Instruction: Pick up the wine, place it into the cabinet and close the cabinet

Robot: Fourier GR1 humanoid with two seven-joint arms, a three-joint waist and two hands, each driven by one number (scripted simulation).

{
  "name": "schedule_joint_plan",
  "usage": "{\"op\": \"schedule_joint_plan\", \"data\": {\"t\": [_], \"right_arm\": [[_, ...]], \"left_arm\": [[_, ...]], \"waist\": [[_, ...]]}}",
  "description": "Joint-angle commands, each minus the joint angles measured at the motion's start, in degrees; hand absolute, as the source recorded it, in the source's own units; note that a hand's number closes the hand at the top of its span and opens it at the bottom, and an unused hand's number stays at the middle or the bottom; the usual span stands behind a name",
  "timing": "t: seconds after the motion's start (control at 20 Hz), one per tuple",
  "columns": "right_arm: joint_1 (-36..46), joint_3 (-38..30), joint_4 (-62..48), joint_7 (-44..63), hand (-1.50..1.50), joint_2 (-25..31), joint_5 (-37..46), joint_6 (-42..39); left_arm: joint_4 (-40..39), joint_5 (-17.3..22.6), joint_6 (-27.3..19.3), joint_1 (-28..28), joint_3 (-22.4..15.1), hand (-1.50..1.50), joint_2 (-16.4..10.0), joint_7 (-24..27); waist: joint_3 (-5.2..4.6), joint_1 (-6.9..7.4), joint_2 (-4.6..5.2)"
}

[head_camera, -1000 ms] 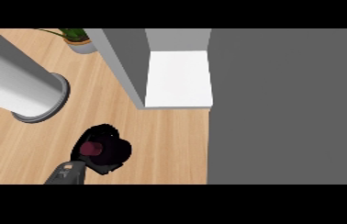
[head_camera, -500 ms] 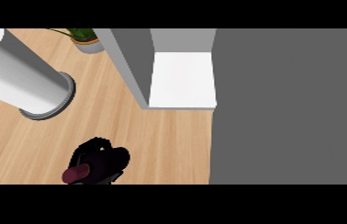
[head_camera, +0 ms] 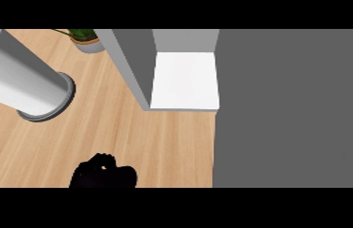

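Note:
My left hand shows at the lower edge, left of the middle, as a black curled shape over the wooden counter. Its fingers are bunched, and the wine it curls round shows its dark rounded end to the right of them. The cabinet stands further back and to the right, well apart from the hand. Its grey door is swung open and the white shelf inside is bare. My right hand does not show.
A tall white cylinder with a grey base ring stands at the left. A small potted plant sits at the back beside the cabinet door. A flat dark grey surface fills the right side.
The hand has slid down toward the lower edge. The dark red wine top seen in its fingers before is now covered, and the forearm has left the view.

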State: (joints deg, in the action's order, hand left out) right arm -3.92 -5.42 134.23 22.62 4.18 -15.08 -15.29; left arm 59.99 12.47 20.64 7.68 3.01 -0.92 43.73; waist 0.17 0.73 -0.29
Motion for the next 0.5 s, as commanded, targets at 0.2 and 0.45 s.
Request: {"op": "schedule_joint_plan", "data": {"t": [0.2, 0.45], "right_arm": [[-7.37, 1.24, 1.99, -4.11, -1.5, -1.06, 0.03, -3.89], [-1.57, -1.1, -0.1, -1.06, -1.5, -0.06, -2.46, -1.49]], "left_arm": [[30.27, 6.82, -3.93, 12.03, -8.0, 1.5, 0.9, -15.8], [42.62, 9.02, -10.85, 12.9, -11.93, 1.5, 0.91, -25.62]], "waist": [[-0.08, -0.58, 0.07], [-0.11, -0.49, 0.18]]}}
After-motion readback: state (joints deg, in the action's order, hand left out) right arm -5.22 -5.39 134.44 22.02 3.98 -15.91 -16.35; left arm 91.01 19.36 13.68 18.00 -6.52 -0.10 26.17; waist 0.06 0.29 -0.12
